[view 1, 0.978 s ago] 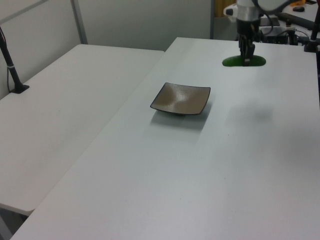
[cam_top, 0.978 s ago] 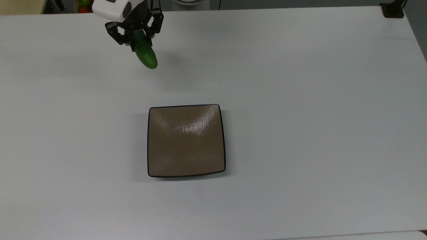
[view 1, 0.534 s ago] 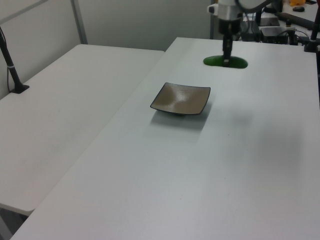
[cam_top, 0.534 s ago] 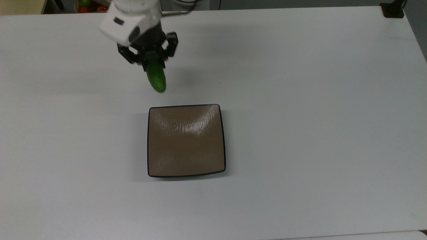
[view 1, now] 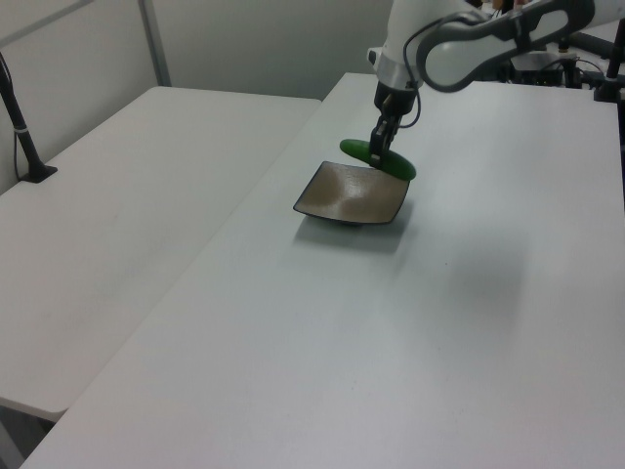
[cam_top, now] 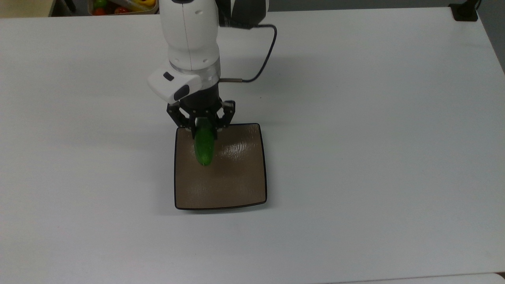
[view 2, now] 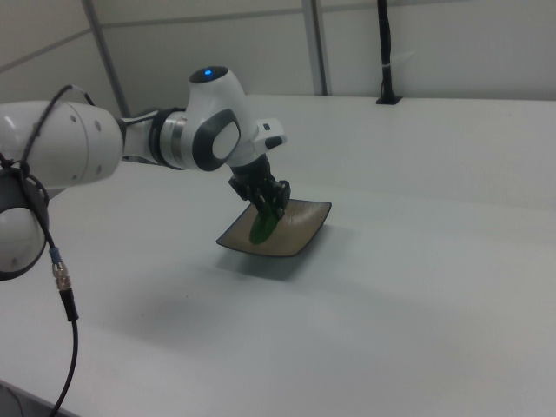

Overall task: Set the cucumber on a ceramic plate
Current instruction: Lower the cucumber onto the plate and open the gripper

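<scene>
The square brown ceramic plate lies near the middle of the white table. My gripper is shut on the dark-green cucumber, holding it near its middle. The cucumber hangs just above the plate's far-left part in the top view, its visible tip pointing toward the plate's centre. Whether it touches the plate I cannot tell.
A bin of colourful produce sits past the table's far edge in the top view. A black post base stands at the far right corner. A second white table adjoins on the left view's left.
The arm has carried the cucumber from beyond the plate's far edge to above the plate, and lower. The plate has not moved.
</scene>
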### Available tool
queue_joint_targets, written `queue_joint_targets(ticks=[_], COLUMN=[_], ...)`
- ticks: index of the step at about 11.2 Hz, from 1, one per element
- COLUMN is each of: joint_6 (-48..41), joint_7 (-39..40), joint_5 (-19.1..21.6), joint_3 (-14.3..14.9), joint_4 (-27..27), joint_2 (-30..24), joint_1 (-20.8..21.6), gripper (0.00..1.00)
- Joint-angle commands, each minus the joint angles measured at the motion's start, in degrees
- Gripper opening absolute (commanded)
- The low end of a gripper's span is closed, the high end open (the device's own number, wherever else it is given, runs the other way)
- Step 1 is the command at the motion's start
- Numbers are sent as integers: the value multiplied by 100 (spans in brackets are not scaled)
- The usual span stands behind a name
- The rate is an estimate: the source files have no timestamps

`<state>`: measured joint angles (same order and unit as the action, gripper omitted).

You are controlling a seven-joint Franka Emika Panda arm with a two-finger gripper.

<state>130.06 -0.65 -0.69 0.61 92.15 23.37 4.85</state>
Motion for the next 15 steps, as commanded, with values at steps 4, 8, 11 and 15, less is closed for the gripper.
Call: queue_joint_targets(ticks=[4, 8, 11, 15], joint_6=[1344, 1723, 1926, 1900], joint_7=[-612, -621, -586, -586], joint_5=[60, 121, 104, -2], joint_3=[-43, -70, -70, -70], joint_4=[-118, -92, -21, -12], joint_2=[562, 668, 756, 669], joint_1=[113, 200, 218, 315], gripper=[0, 9, 81, 100])
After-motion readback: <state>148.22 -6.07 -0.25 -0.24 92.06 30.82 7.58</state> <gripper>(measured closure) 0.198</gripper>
